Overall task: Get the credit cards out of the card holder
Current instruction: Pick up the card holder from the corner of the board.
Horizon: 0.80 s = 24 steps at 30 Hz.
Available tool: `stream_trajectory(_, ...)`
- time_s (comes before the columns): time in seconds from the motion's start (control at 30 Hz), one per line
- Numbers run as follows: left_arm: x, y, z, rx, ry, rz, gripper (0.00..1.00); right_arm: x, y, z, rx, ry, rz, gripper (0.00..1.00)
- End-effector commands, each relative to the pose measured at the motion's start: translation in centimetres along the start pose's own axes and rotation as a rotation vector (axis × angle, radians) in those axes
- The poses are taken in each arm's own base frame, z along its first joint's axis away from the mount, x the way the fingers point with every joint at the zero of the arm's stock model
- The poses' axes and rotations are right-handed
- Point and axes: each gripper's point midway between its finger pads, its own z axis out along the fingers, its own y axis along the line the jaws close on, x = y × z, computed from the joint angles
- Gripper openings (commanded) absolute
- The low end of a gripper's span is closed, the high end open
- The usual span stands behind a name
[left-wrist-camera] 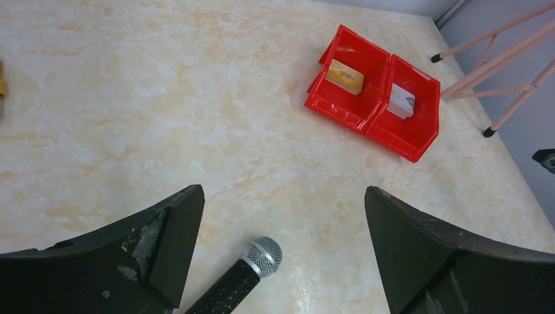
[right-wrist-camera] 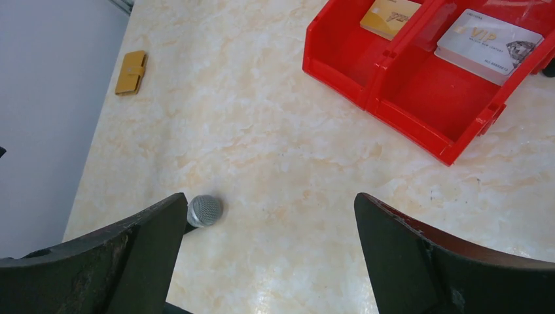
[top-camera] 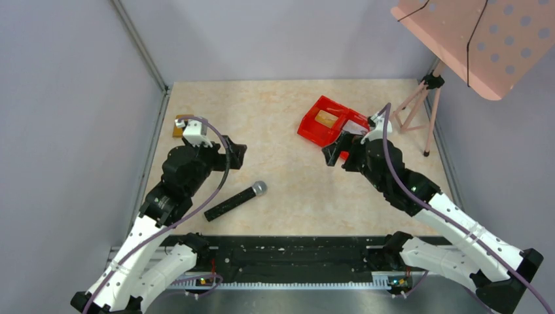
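Both the left end effector [top-camera: 237, 152] and the right end effector [top-camera: 330, 156] hang with jaws wide apart, empty. The card holder [right-wrist-camera: 131, 72] lies closed by the far-left edge of the tabletop [top-camera: 294, 196], left of and slightly beyond the left end effector, long axis roughly near-to-far; the left arm is much nearer.

pale grey card [right-wrist-camera: 489, 38] — "VIP", its finer print unreadable, gold card [right-wrist-camera: 391, 16] — lettering blurred
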Motion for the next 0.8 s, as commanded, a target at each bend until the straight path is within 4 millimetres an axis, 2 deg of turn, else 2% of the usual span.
stream_trajectory(0.0,-1.7,-0.7,-0.3,0.018,-0.051,-0.005,0.98,-2.6,1.9,-0.8,-0.058,-0.064,0.035,0.99)
stream_trajectory(0.17,-1.7,0.0,-0.1,-0.014,-0.056,0.004,0.98,-2.5,2.2,-0.8,-0.084,-0.077,0.036,0.99)
stream_trajectory(0.4,-0.2,4.2,1.6,-0.263,0.017,0.031,0.93,-2.6,2.7,-1.5,-0.15,-0.103,0.009,0.99)
stream_trajectory(0.6,-2.3,6.5,3.4,-0.441,0.052,0.132,0.95,-2.0,4.4,-3.0,-0.315,-0.114,-0.031,0.99)
stream_trajectory(0.77,-4.9,10.2,5.5,-0.676,0.077,0.294,0.94,-1.6,5.4,-4.3,-0.417,-0.124,-0.069,0.98)
